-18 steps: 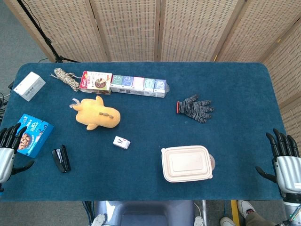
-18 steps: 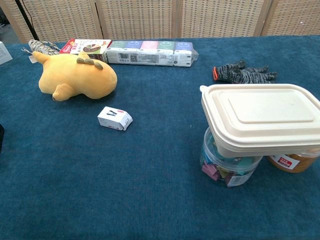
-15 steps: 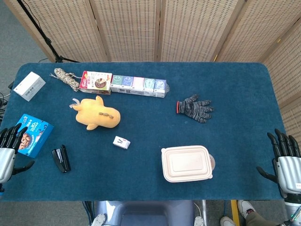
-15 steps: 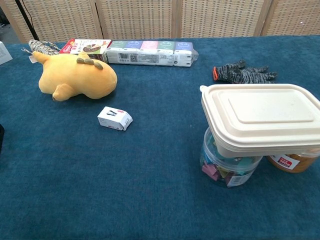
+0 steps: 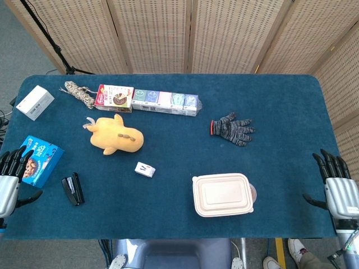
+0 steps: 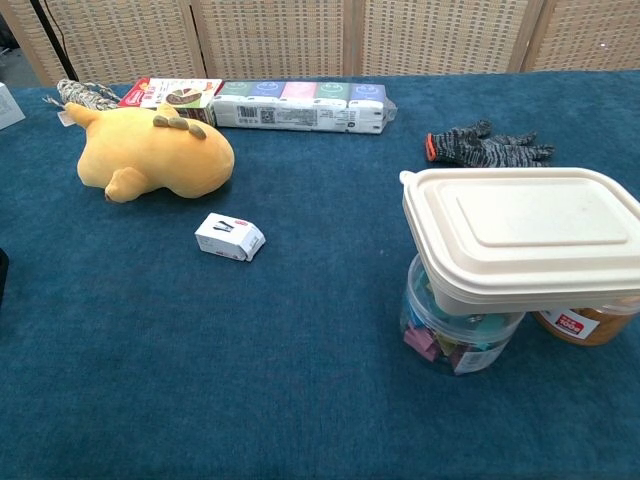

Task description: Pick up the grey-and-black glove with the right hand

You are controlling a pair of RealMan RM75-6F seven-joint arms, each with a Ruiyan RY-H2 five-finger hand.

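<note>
The grey-and-black glove (image 5: 231, 129) lies flat on the blue table, right of centre, with an orange-edged cuff at its left end; the chest view shows the glove (image 6: 484, 148) at the back right. My right hand (image 5: 337, 187) hovers at the table's right edge, fingers spread and empty, well to the right of and nearer than the glove. Over at the left edge, my left hand (image 5: 10, 178) is also open, beside a blue snack box (image 5: 36, 159). Neither hand appears in the chest view.
A beige lidded container (image 5: 221, 194) rests on jars (image 6: 452, 331) between the right hand and the table's middle. A yellow plush toy (image 5: 116, 137), small white box (image 5: 145, 169), black stapler (image 5: 73, 189), row of cartons (image 5: 147, 100), rope (image 5: 78, 92) and white box (image 5: 35, 102) lie leftward.
My right hand has shifted slightly down and inward along the table's right edge. Nothing else has moved.
</note>
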